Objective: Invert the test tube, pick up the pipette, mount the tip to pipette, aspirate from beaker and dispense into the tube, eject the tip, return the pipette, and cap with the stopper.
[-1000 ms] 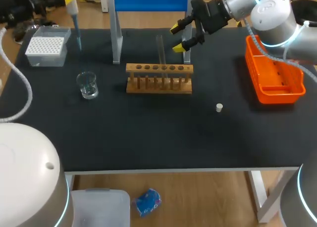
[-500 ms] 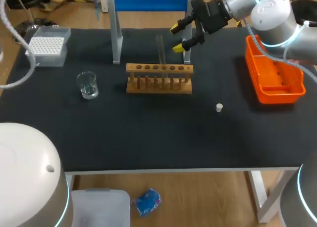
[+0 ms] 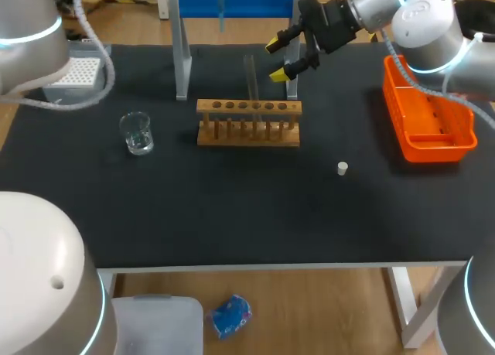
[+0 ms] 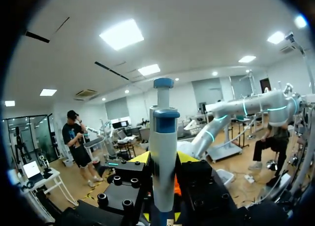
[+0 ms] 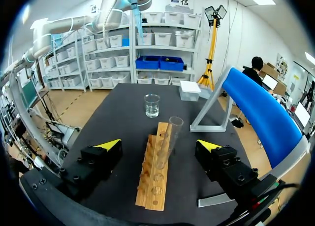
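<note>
Wooden rack [image 3: 247, 123], head view: mid desk [image 3: 232, 216], w/ test tube [image 3: 250, 76] standing upright in it, mouth up, so liquid can go in.
Right gripper [image 3: 278, 59], head view: hangs just behind the rack, fingers spread and not touching the tube; prob. parked there to leave room.
Beaker [image 3: 137, 133] + tip box [image 3: 77, 73], head view: on the left part of desk, near the left arm [image 3: 27, 18], which I think needs them.
Stopper [image 3: 343, 168], head view: lies alone on desk, to the right of rack, apart from it; kept for the last step.
Pipette [image 4: 162, 152], left wrist view: in left gripper [image 4: 163, 159], fingers pinching its body from both sides, plunger end away from wrist; carried high, off the desk.
Test tube, right wrist view: ahead of the wide-open fingers, in line w/ the gap, no contact.
</note>
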